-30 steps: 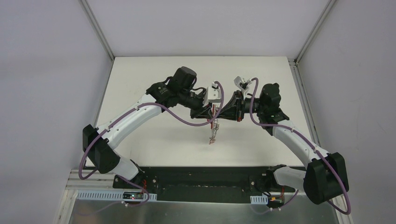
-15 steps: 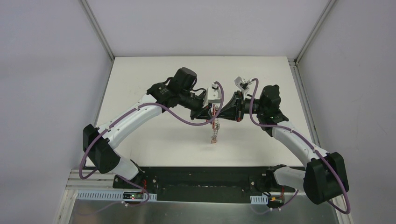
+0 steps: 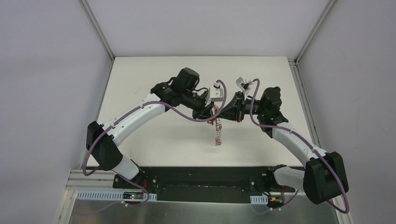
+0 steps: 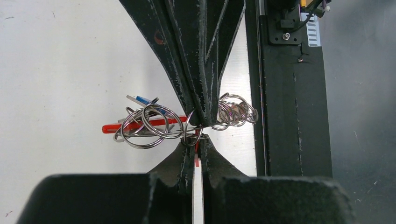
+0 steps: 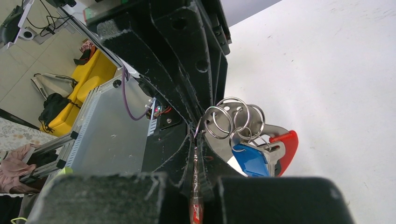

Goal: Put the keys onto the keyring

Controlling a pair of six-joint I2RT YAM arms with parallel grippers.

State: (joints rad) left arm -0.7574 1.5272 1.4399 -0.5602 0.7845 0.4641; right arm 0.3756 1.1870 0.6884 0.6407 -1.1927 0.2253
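1. From above, the left claw (image 3: 213,112) and right claw (image 3: 221,113) are meeting tip to tip over the white table (image 3: 154,135). The keyring (image 3: 217,133) is dangling straight below them as a thin strand, too small to read.
2. The left wrist view is showing the left claw slightly open around part of the bunch. Grey rings are spilling to both sides of its tips, and the red band (image 4: 116,128) is jutting out to one side.
3. Only the right wrist view is showing the right claw grasping a thin piece, with the red-headed key (image 5: 195,196) on the rings ahead. A blue tag (image 5: 247,163) is hanging just beside its tips.
4. Each claw's black fingers are hiding the exact contact point from the other's camera. A black base rail (image 4: 289,93) is lying beyond.
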